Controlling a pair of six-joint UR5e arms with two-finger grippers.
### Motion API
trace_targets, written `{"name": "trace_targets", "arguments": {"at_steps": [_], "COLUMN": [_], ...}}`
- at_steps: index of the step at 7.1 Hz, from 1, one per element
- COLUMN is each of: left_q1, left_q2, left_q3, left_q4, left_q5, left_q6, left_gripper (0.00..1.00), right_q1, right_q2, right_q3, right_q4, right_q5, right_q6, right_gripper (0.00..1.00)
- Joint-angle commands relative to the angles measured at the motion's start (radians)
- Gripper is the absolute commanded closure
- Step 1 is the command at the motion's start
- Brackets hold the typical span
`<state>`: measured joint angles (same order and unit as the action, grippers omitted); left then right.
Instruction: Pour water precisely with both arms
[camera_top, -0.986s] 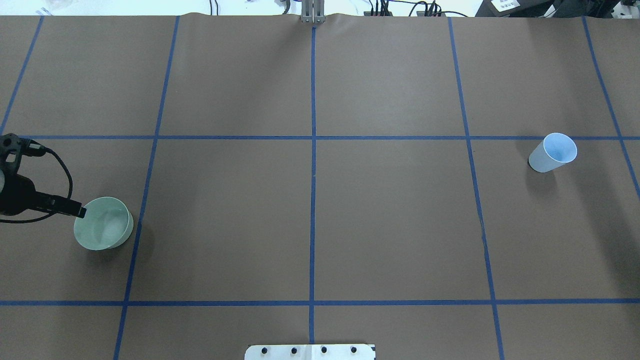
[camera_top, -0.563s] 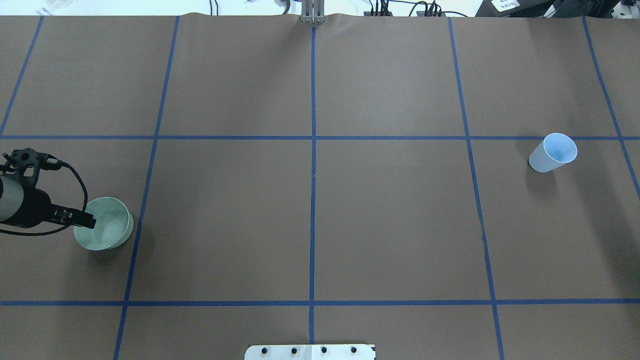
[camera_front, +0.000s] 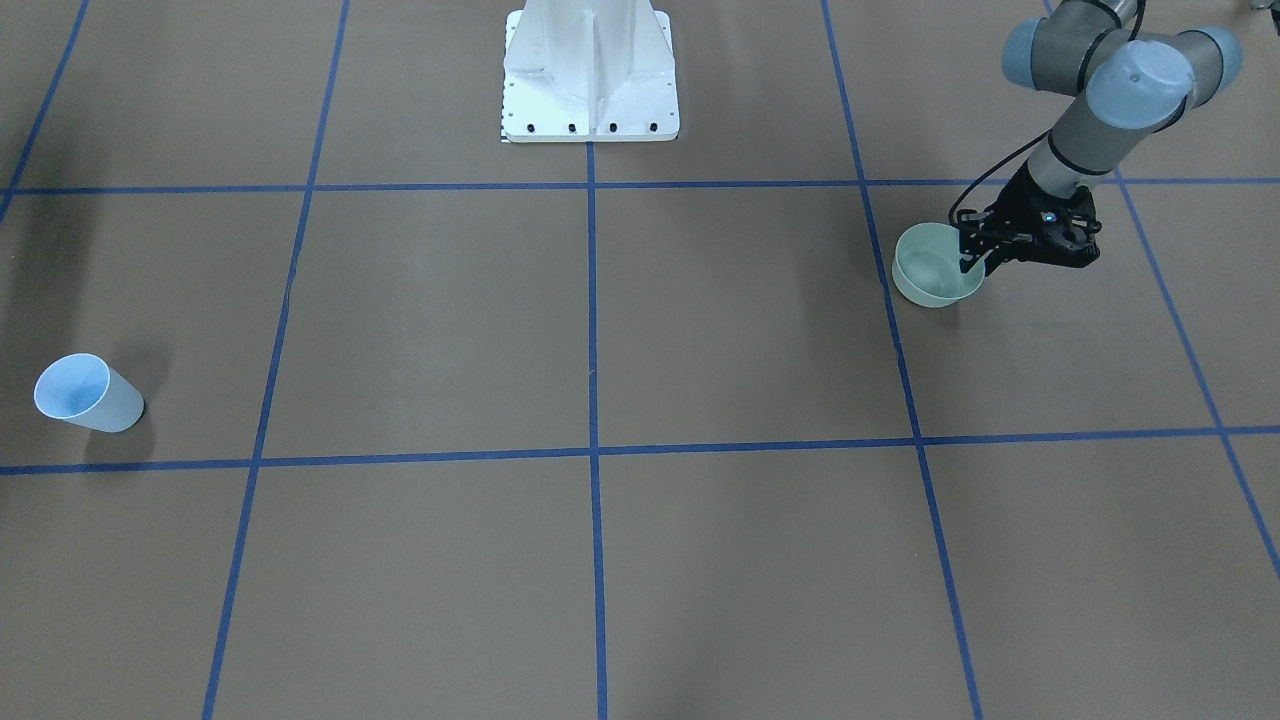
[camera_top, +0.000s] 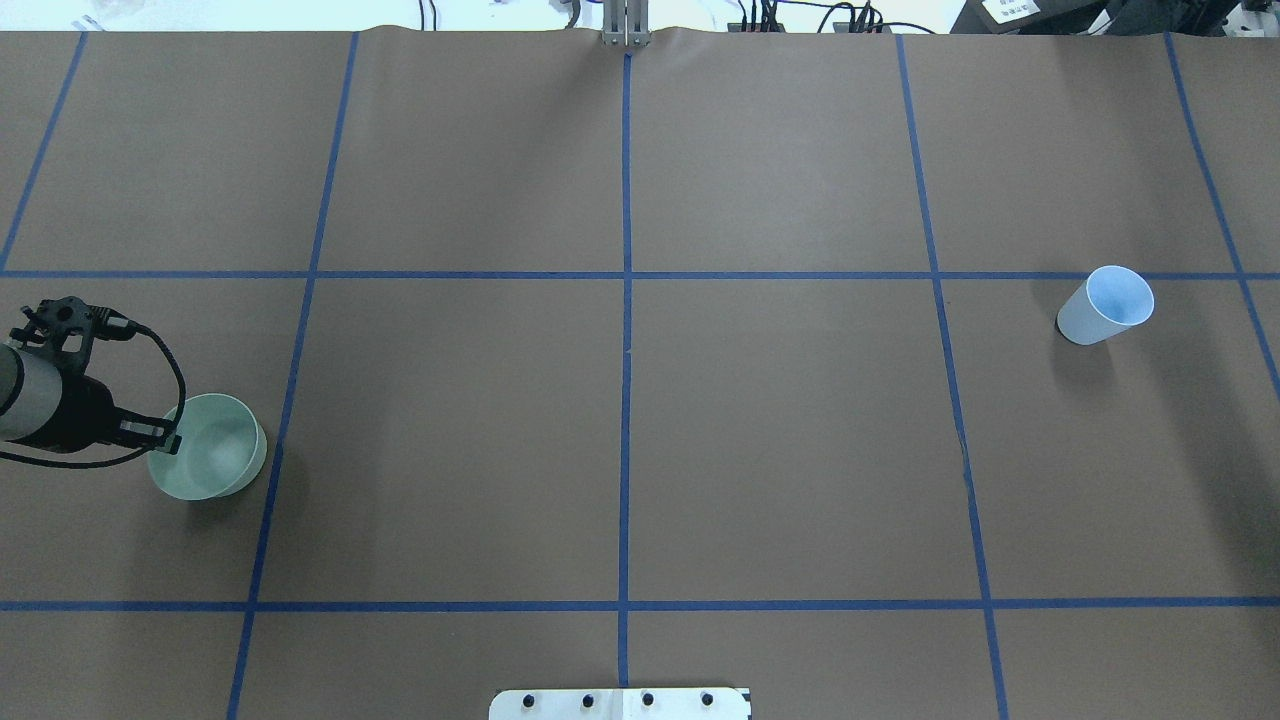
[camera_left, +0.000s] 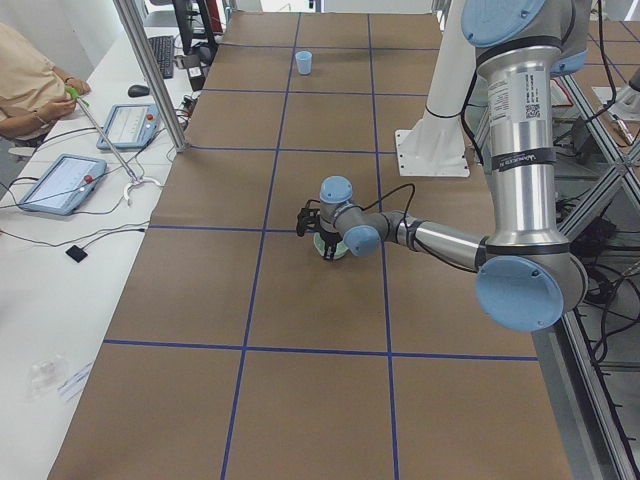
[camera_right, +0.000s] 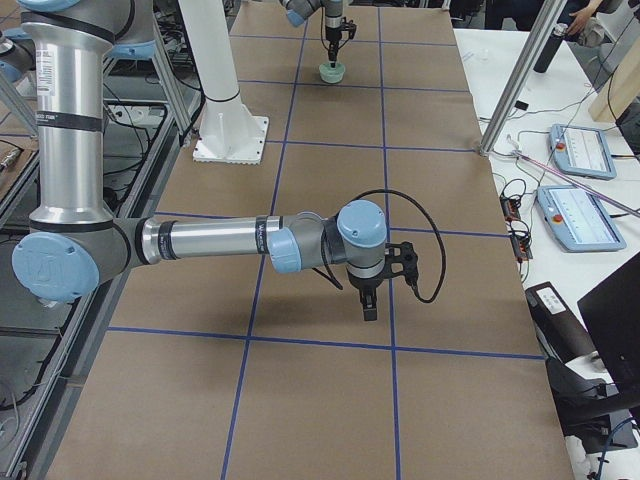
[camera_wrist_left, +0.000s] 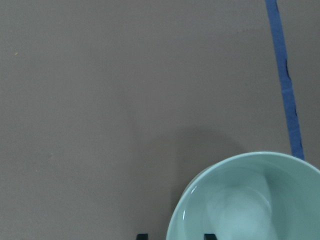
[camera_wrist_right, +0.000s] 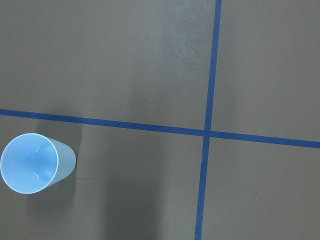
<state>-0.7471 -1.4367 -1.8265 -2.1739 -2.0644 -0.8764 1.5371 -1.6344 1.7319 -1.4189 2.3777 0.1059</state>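
Straddling round bowl rim (camera_top: 215, 396), left end effector (camera_top: 171, 441)

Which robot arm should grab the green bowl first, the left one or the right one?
Left. Its hand is closing at the green bowl, with a finger on each side of the rim. The right hand hangs far away, on the blue cup's side.
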Motion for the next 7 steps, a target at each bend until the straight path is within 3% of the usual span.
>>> {"name": "trace_targets", "arguments": {"at_steps": [1,4,7], "left_q1": [-0.001,-0.009,-0.011], "left_q2": [-0.002,-0.013,-0.271], "left_q3": [-0.002,-0.06,-0.062], "left_q4": [-0.003,0.006,0.251], "left_q5": [-0.003,-0.095,-0.089], "left_q6": [0.002,-0.001,-0.022], "left_gripper": [1.0,1.0,1.0], "right_q1": [0.0,0.0,0.0], "right_q2": [0.001,0.001,0.001], "right_q3": [0.0,0.002,0.002], "right_q4": [0.0,0.002,0.008], "right_q5": [0.0,0.002,0.0], "right_q6": [0.0,0.0,0.0], "right_gripper": [0.0,0.0,0.0]}}
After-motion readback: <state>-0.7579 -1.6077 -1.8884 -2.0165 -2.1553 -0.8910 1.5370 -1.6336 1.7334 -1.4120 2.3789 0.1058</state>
